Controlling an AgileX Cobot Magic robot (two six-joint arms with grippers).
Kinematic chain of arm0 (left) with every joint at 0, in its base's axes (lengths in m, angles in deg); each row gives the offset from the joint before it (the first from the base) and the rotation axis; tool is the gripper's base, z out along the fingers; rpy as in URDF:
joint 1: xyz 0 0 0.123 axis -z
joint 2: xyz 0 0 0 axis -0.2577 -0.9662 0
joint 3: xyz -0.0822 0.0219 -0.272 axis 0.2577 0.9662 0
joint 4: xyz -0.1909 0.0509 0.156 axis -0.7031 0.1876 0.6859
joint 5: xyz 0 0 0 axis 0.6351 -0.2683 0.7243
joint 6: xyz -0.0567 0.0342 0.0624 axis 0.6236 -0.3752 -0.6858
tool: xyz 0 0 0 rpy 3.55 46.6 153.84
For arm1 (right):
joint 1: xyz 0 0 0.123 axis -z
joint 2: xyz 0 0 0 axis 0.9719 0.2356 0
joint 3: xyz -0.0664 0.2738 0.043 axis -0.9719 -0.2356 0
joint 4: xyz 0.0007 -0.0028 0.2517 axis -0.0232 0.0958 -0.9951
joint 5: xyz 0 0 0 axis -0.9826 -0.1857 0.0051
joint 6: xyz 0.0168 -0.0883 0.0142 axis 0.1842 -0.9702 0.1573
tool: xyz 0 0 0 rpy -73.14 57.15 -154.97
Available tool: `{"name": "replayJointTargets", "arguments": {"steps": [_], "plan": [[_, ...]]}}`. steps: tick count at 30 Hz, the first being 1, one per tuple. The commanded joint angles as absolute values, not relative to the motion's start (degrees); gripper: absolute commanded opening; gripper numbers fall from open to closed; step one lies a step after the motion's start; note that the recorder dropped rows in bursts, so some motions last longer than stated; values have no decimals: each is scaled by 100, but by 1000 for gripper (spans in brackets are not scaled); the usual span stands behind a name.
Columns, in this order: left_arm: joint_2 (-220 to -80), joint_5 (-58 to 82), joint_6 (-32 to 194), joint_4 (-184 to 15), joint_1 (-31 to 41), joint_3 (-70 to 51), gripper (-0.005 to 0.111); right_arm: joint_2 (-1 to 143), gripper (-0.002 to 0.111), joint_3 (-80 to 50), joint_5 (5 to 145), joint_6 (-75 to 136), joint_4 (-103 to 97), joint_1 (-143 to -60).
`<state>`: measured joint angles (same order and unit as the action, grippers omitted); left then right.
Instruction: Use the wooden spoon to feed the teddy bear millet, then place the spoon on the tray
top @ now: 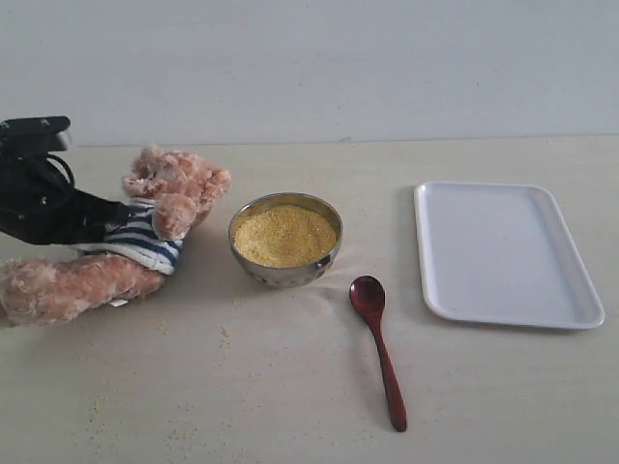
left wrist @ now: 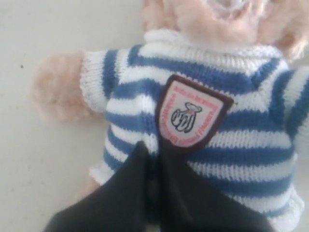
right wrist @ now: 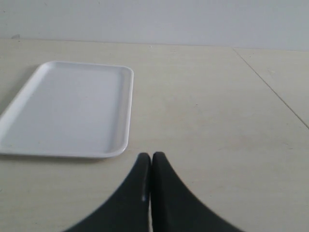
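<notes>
The teddy bear [top: 172, 189] leans at the left with its head toward the metal bowl [top: 286, 274] of millet [top: 284, 235]. My left gripper [top: 108, 218] is shut on the bear's striped sweater [left wrist: 145, 77], pinching the knit just below the shield badge [left wrist: 190, 112]; its fingertips [left wrist: 145, 151] sit close together in the left wrist view. The wooden spoon [top: 379, 350] lies flat on the table in front of the bowl, touched by neither gripper. The white tray [top: 503, 253] lies at the right, with nothing on it. My right gripper [right wrist: 151, 155] is shut on nothing, hovering beside the tray [right wrist: 67, 108].
Loose millet grains [top: 224, 333] are scattered on the beige table in front of the bear and bowl. A pale wall runs along the far table edge. A seam in the tabletop [right wrist: 270, 89] shows in the right wrist view.
</notes>
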<state>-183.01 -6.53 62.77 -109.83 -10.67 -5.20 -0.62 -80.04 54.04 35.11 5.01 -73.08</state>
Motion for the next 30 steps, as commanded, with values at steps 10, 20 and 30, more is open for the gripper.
{"name": "replayJointTargets", "arguments": {"steps": [10, 20, 30], "plan": [[-17604, -800, 6477, -11068, -1198, -497, 37, -88, 0, -8023, 5432, 3537, 505, -7291], [-18478, -869, 5805, -11219, -1198, -497, 108, -88, 0, -8023, 5432, 3537, 505, -7291], [-19119, -657, 4261, -13088, -1153, -497, 107, -88, 0, -8023, 5432, 3537, 505, -7291]]}}
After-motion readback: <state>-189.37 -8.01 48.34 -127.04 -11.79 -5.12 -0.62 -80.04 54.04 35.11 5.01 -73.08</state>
